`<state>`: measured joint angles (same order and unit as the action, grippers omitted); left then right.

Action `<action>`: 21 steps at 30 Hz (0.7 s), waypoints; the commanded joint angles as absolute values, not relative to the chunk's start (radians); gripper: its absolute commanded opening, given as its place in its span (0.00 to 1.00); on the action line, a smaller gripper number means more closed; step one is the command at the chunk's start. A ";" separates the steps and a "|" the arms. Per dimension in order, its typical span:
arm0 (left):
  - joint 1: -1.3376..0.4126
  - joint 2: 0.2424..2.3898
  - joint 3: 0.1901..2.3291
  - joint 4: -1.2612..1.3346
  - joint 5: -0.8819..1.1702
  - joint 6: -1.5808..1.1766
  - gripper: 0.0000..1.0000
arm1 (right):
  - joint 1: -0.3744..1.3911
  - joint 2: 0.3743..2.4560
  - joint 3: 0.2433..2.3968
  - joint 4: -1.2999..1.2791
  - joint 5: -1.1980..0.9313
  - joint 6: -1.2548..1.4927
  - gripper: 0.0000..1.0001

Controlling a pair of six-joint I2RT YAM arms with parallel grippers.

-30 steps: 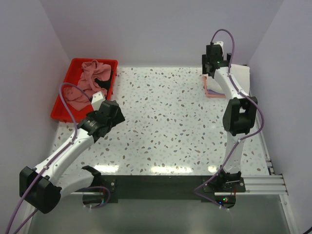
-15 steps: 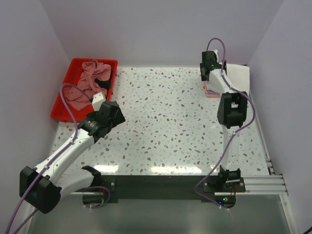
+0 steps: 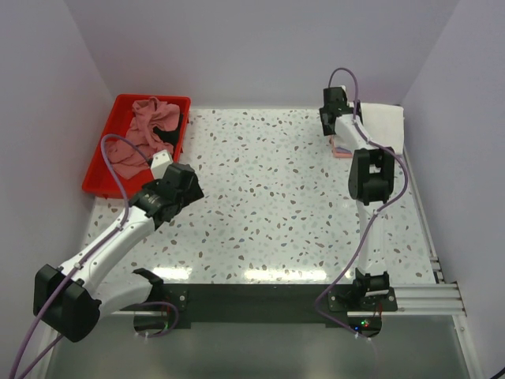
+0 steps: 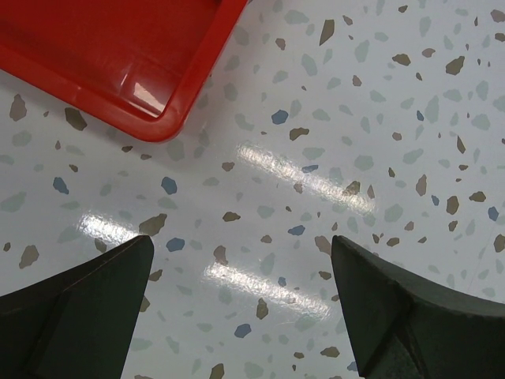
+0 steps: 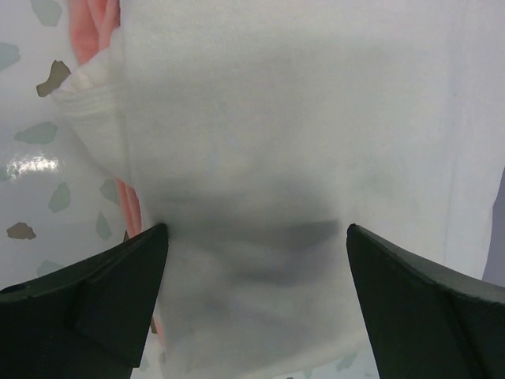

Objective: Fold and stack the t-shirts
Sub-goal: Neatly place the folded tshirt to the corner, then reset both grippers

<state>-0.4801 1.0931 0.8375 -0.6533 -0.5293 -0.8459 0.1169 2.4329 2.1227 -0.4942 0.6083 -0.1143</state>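
Note:
A folded white t-shirt (image 3: 383,126) lies at the far right of the table on a salmon-pink one (image 3: 342,150); in the right wrist view the white cloth (image 5: 260,158) fills the frame with the pink edge (image 5: 91,31) at its left. My right gripper (image 5: 256,260) is open just above the white shirt, a finger on each side. Dusty-pink and black shirts (image 3: 150,126) lie crumpled in the red tray (image 3: 106,170). My left gripper (image 4: 241,276) is open and empty over bare table beside the tray's corner (image 4: 150,118).
The tray stands at the far left by the left wall. The speckled table (image 3: 268,205) stretches between the two arms. Walls close the left, back and right sides. A black rail (image 3: 260,296) runs along the near edge.
The right arm has folded in and its wrist has shifted a little left and down over the folded stack. The left arm has barely moved.

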 commanded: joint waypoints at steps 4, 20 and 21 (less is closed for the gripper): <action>-0.477 1.066 0.853 -0.641 -0.546 -0.848 1.00 | 0.117 2.277 2.194 -0.563 0.597 -0.097 0.99; -0.477 0.917 0.833 -0.640 -0.535 -0.871 1.00 | 0.236 1.271 1.216 -0.488 0.335 0.399 0.99; -0.477 0.907 0.825 -0.635 -0.535 -0.871 1.00 | 0.236 1.222 1.162 -0.459 0.327 0.419 0.99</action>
<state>-0.4801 0.9356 0.8371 -0.6601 -0.5278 -0.8539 0.2535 1.3170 1.3399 -0.5026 0.4034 0.2485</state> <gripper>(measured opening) 0.997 0.986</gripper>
